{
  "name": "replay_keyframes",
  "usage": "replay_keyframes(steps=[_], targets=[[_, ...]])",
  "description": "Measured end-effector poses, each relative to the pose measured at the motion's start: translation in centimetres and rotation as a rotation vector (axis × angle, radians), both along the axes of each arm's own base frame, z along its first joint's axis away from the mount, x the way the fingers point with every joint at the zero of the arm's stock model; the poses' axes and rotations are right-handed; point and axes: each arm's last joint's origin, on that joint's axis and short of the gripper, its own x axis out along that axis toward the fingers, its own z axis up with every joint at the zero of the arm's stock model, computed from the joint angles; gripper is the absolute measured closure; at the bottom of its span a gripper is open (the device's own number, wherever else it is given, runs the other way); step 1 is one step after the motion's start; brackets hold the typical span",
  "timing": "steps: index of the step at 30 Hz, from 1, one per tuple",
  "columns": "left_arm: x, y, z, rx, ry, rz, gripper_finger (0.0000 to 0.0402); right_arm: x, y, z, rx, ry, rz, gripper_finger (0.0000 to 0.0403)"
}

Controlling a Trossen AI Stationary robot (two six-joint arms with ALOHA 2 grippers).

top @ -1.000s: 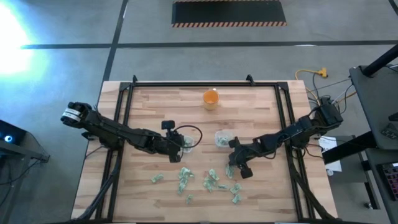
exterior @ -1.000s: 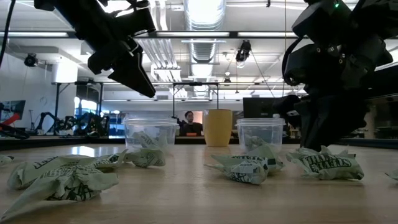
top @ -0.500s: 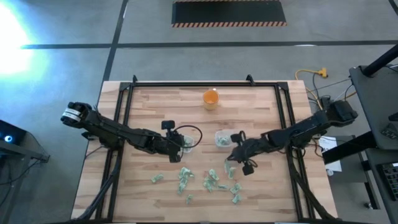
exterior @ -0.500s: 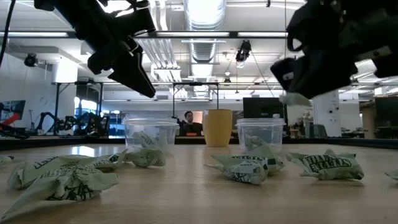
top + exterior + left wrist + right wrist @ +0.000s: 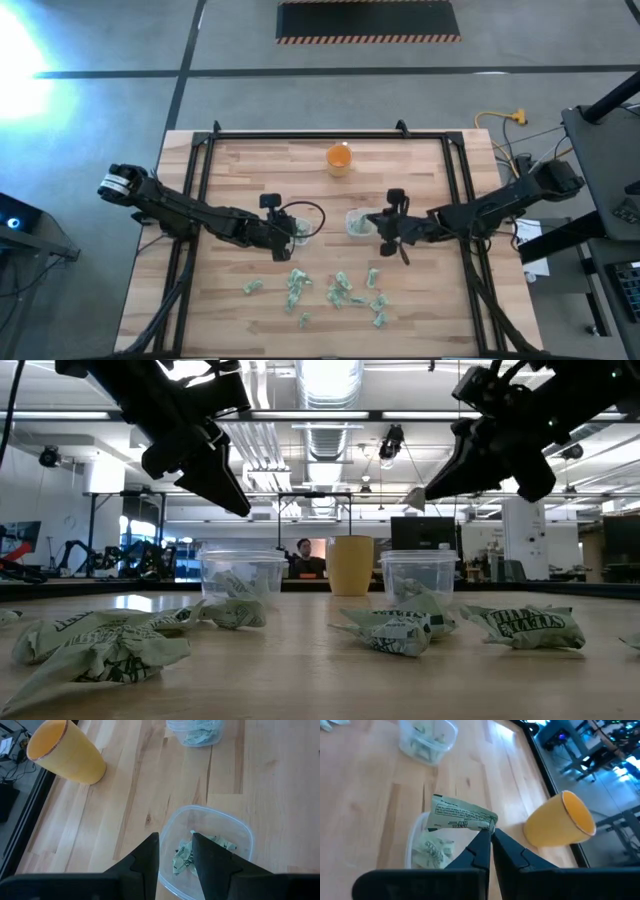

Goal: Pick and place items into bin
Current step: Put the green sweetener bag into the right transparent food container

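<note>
**Packet lifted off the table and carried to the right-hand tub**

Packet [image 5: 461, 815], pale green and wrinkly, hangs pinched by one corner between the closed fingers of the right gripper [image 5: 488, 836], directly over the right tub [image 5: 418, 843]. A second ago this gripper was low among the loose pieces in the lower middle of the high view; now it sits higher in that frame, right beside the tub at the centre, and in the low view it has risen to the upper right. By my reading the pick is done and only the release over the tub is left for this piece.

The left gripper [image 5: 175, 851] has not moved: it hovers over the left tub [image 5: 241, 831], fingers partly apart and holding nothing, with a crumpled piece or two already lying in the tub below.

About ten more items [image 5: 343, 291] lie scattered on the wooden table [image 5: 240, 180] in the lower middle of the high view, so much of the job remains. An orange cup [image 5: 339, 158] stands apart at upper centre and is no obstacle. Nothing blocks the drop; the packet is wide against the tub mouth and could catch on its rim.
</note>
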Motion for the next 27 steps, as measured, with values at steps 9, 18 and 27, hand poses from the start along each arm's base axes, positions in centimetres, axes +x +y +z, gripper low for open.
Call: replay_keyframes(steps=[9,18,27], targets=[[0.1,0.0,0.1,-0.003,-0.013,-0.001,0.0301,0.7,-0.5,-1.8,-0.016,0.074,-0.034,0.0394],[0.1,0.0,0.1,-0.005,-0.02,-0.001,0.0301,1.1,-0.8,-2.9,-0.051,0.111,-0.083,0.0386],[0.1,0.0,0.1,-0.006,-0.02,-0.001,0.0301,0.9,-0.9,-2.2,-0.036,0.073,-0.097,0.0321]])
